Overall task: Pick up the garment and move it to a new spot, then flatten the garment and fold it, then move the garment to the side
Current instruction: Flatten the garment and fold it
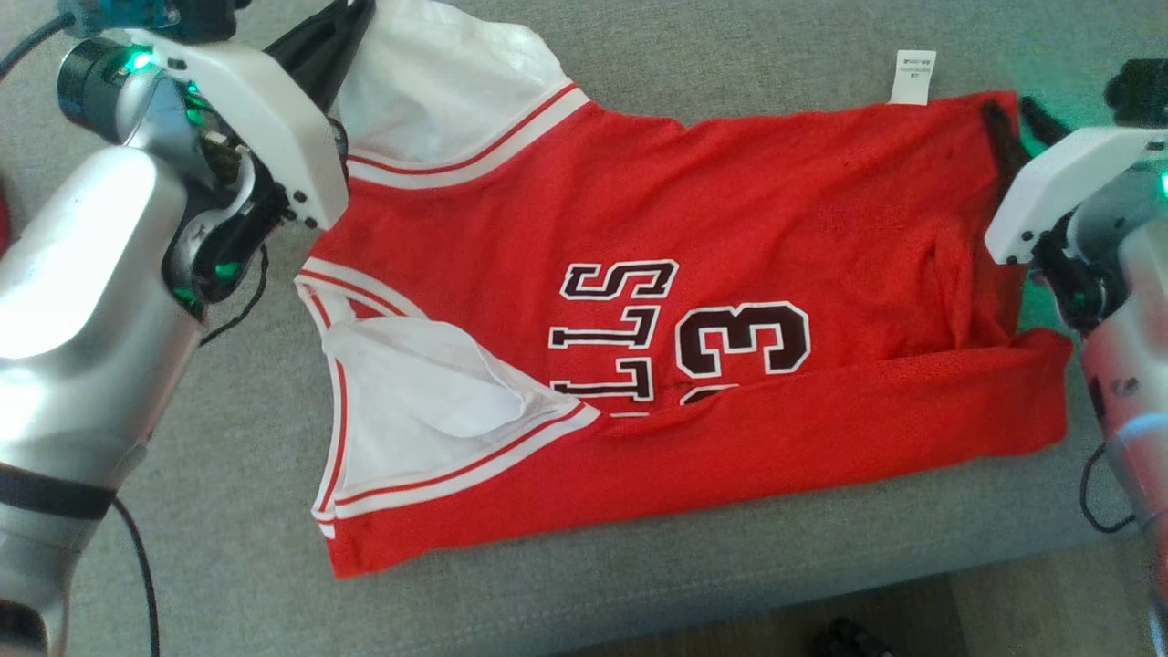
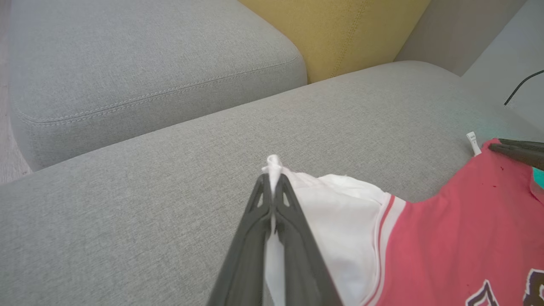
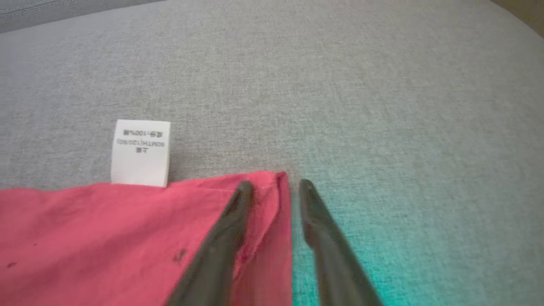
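Two dark fingers of the left claw (image 2: 272, 180) are pinched tight on a white bit of the garment (image 1: 730, 210), at its shoulder end. Over at the other end, the right claw (image 3: 276, 184) has its fingers apart, with the red corner's edge standing between them and a white tag (image 3: 140, 153) just beside. Red and white, the garment lies spread on the grey sofa cushion (image 1: 228, 474), its near edge folded over, with a yellow cushion (image 2: 352, 34) behind
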